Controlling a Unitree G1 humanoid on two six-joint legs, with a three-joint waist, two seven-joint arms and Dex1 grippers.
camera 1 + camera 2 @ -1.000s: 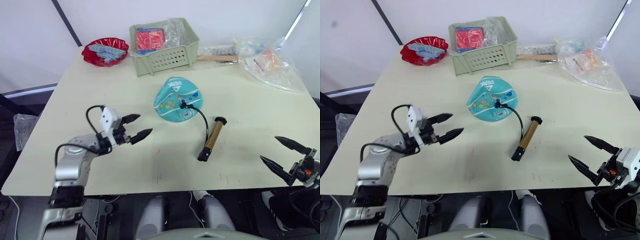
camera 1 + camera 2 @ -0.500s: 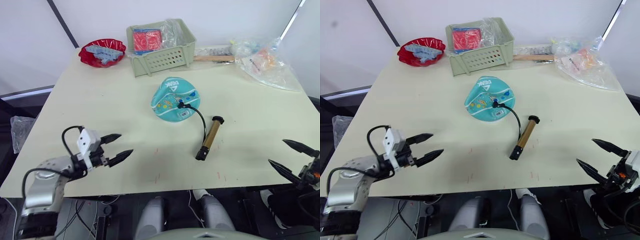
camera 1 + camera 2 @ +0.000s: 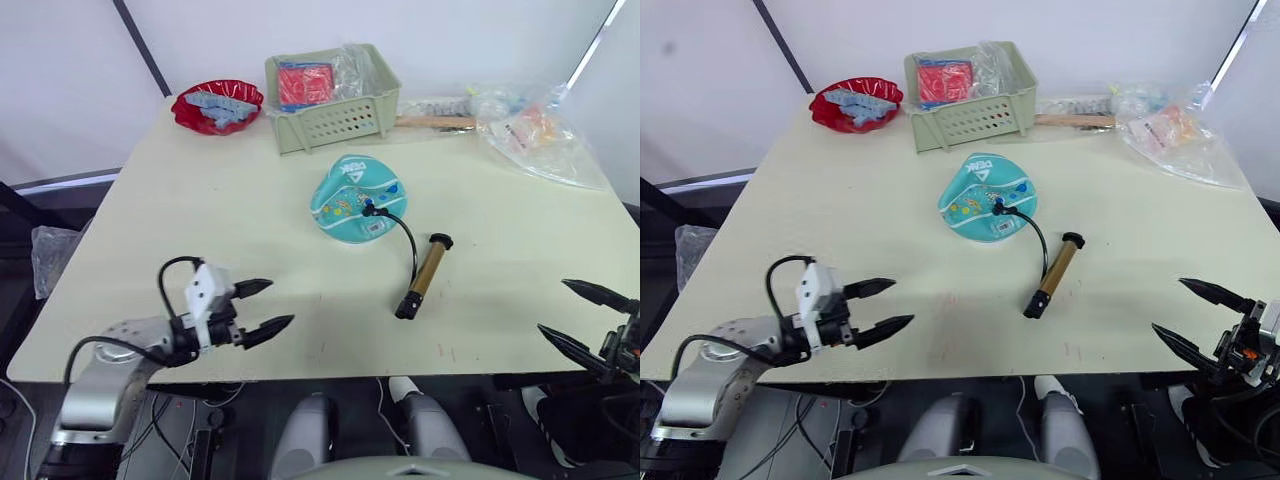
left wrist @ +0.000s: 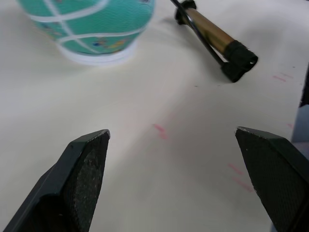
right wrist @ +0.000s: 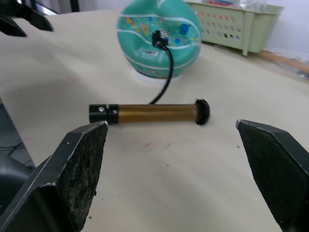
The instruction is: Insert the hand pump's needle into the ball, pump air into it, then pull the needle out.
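The ball (image 3: pixel 359 198) sits near the middle of the table (image 3: pixel 200 200). It is teal with little cartoon pictures on it. The hand pump (image 3: pixel 423 277) lies flat on the table just beside the ball, on the robot's right side of it. Its thin black hose (image 3: pixel 405 236) curves up from the pump to the ball. The needle (image 5: pixel 158 37) is at the end of the hose, and it looks pushed into the ball, but the pin is too small to see well.

The left gripper (image 3: pixel 264 306) is low over the near edge of the table. Its 2 fingers are spread wide apart and hold nothing. The ball and the pump are well apart from it, farther out on the table.

The right gripper (image 3: pixel 1190 316) is over the near right part of the table. Its 2 fingers are wide apart too, with nothing between them. The pump lies out in front of it, not touching it, and the ball is behind the pump.

At the far edge sit a green basket (image 3: pixel 335 115), a red bowl (image 3: pixel 216 105) and some clear plastic bags (image 3: pixel 540 130).
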